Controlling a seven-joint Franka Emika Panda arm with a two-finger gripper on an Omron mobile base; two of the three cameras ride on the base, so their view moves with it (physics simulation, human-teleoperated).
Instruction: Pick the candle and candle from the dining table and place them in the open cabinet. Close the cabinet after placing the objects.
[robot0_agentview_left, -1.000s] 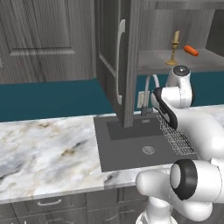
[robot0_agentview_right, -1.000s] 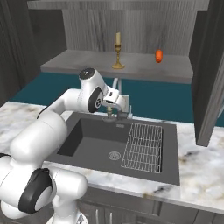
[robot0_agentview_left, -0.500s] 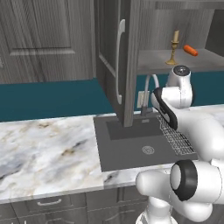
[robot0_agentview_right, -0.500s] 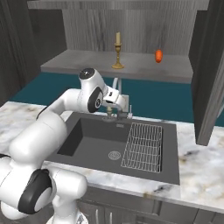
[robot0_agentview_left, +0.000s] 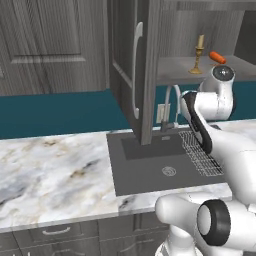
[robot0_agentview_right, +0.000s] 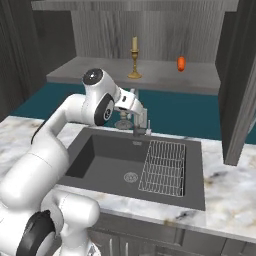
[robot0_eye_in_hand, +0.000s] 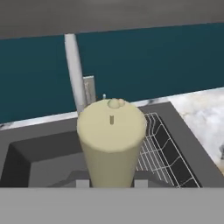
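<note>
A cream candle (robot0_eye_in_hand: 113, 139) stands end-on between my finger tips, and my gripper (robot0_eye_in_hand: 109, 183) is shut on it. In the right base view my gripper (robot0_agentview_right: 136, 116) hangs over the back rim of the sink, below the cabinet shelf (robot0_agentview_right: 165, 80), with the candle's grey holder (robot0_agentview_right: 122, 123) showing under the hand. The other candle (robot0_agentview_right: 134, 59), on a brass holder, stands upright on that shelf (robot0_agentview_left: 180, 76), also seen as a brass candle (robot0_agentview_left: 198, 54) from the left. The cabinet door (robot0_agentview_left: 142, 65) stands open. The dining table is out of view.
An orange-red carrot (robot0_agentview_right: 181, 63) lies on the shelf right of the brass candle. Below are a dark sink (robot0_agentview_right: 110, 160) with a wire rack (robot0_agentview_right: 162, 167) and a faucet (robot0_eye_in_hand: 74, 70). A second open door (robot0_agentview_right: 240, 75) hangs at the right. Marble counter (robot0_agentview_left: 55, 170) surrounds the sink.
</note>
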